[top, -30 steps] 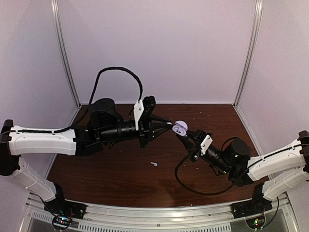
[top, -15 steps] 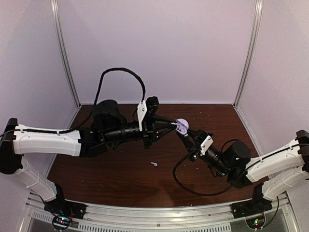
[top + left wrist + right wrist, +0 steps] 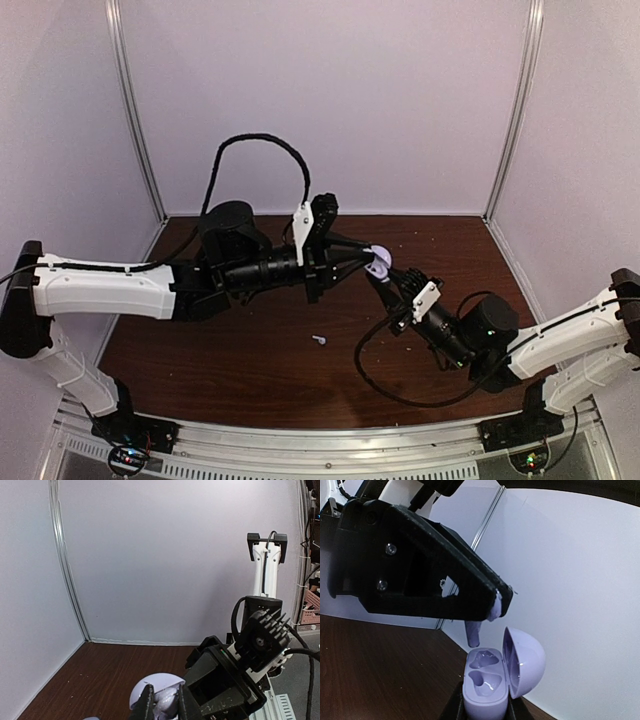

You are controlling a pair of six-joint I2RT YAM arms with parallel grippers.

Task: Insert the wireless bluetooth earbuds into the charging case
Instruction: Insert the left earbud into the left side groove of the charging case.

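My right gripper [image 3: 385,283] is shut on the base of an open lavender charging case [image 3: 378,263] and holds it up above the table. In the right wrist view the case [image 3: 485,686] stands upright with its lid [image 3: 524,661] swung open, and both sockets look empty. My left gripper [image 3: 363,257] is shut on one earbud [image 3: 473,633], whose stem hangs just above the far socket. In the left wrist view the earbud [image 3: 168,701] sits between my fingertips [image 3: 146,705] over the case lid [image 3: 153,684]. A second earbud [image 3: 319,340] lies on the table.
The brown table [image 3: 240,350] is walled by white panels on the back and sides. The two arms meet tip to tip near the table's middle back. The right arm's cable [image 3: 375,375] loops low over the table.
My left gripper has moved slightly right with the earbud, closer to the case's open sockets. The right gripper has held the case nearly still.
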